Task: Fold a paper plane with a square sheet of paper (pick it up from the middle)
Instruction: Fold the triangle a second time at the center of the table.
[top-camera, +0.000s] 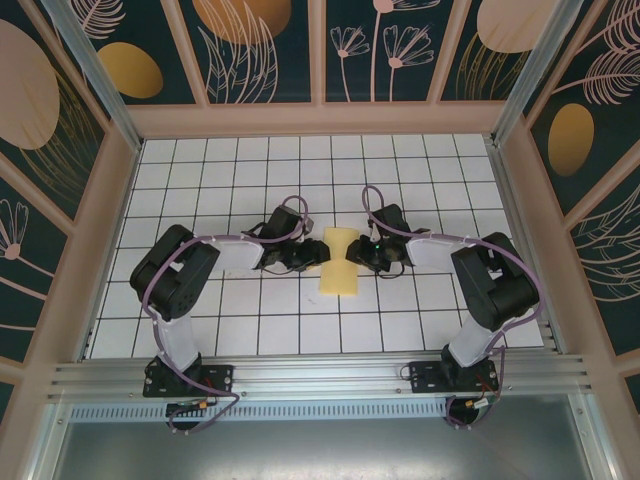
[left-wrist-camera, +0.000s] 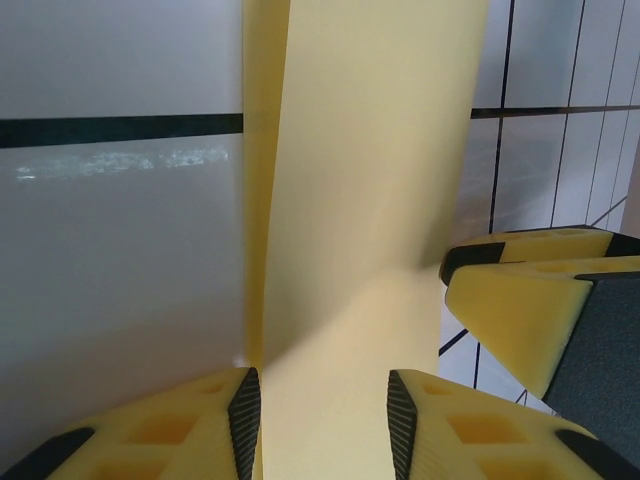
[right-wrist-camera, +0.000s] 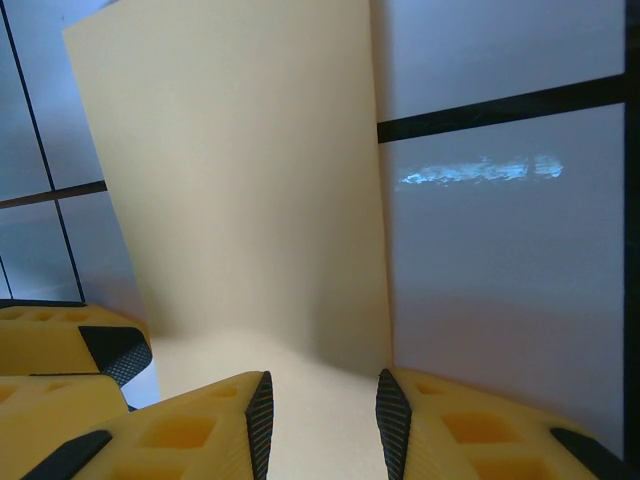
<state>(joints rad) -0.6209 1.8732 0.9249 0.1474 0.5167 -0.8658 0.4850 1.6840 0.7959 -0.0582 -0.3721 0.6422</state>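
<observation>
Both half-open, left gripper (left-wrist-camera: 323, 412) and right gripper (right-wrist-camera: 323, 412) straddle the square sheet of paper (top-camera: 338, 282) — long axis near-to-far.

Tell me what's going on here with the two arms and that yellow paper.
A paper-plane fold is under way. The square sheet of paper sits at the centre of the white grid table. The left claw and the right claw meet at its middle from either side, where the sheet looks pinched narrower. In both wrist views the paper runs between the jaws, but whether either claw actually grips it is unclear. It has no plane shape yet.
</observation>
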